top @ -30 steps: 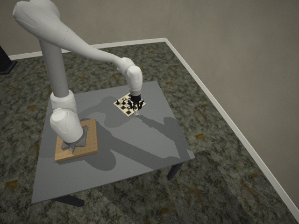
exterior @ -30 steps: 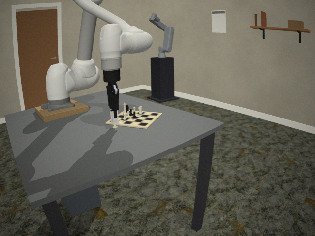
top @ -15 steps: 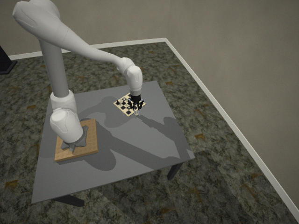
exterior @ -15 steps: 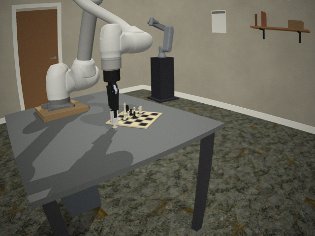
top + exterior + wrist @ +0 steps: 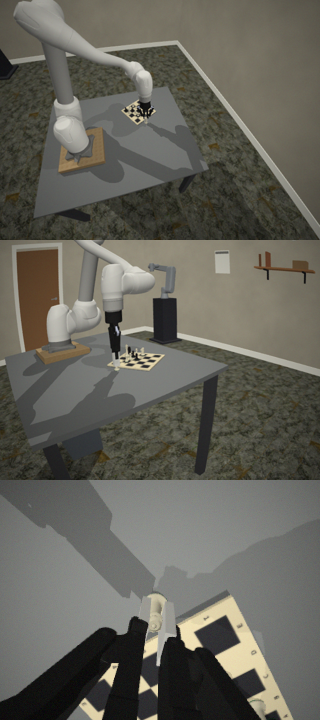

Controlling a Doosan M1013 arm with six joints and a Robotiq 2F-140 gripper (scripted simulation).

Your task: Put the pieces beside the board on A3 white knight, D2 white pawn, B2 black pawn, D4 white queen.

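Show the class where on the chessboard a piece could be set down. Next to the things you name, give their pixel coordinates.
In the exterior view, bare squares run along the board's (image 5: 137, 123) (image 5: 149, 369) (image 5: 280, 695) right-hand edge, from near corner to right corner. It is crowded toward the far left, among black and white pieces, and beside the near-left corner, where the gripper (image 5: 146, 118) (image 5: 116, 361) (image 5: 155, 612) is.

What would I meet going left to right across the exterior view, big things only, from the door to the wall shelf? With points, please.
Brown door (image 5: 37, 291) → wooden base board (image 5: 63, 355) (image 5: 99, 152) → gripper (image 5: 116, 362) (image 5: 146, 118) (image 5: 155, 612) → black pedestal (image 5: 164, 320) → white wall sheet (image 5: 222, 263) → wall shelf (image 5: 281, 269).
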